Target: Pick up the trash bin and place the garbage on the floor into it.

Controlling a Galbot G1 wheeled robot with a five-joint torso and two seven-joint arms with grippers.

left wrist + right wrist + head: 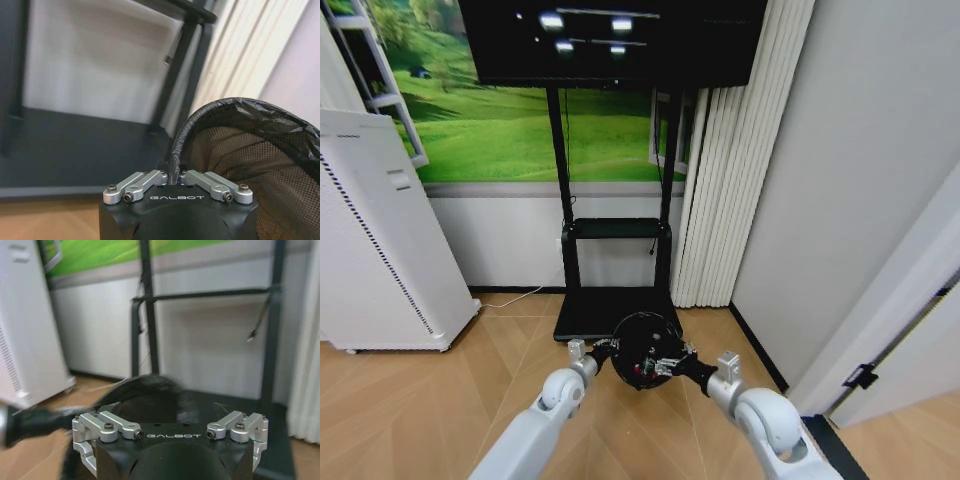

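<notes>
One black mesh trash bin [642, 350], something red inside, hangs from the left gripper [174, 176], fingers pinching its rim; right gripper [670, 364] fingers spread wide.

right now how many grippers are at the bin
2. The left gripper is shut on the rim of the bin on its left side. The right gripper is open at the bin's right side, over its mouth.
</notes>
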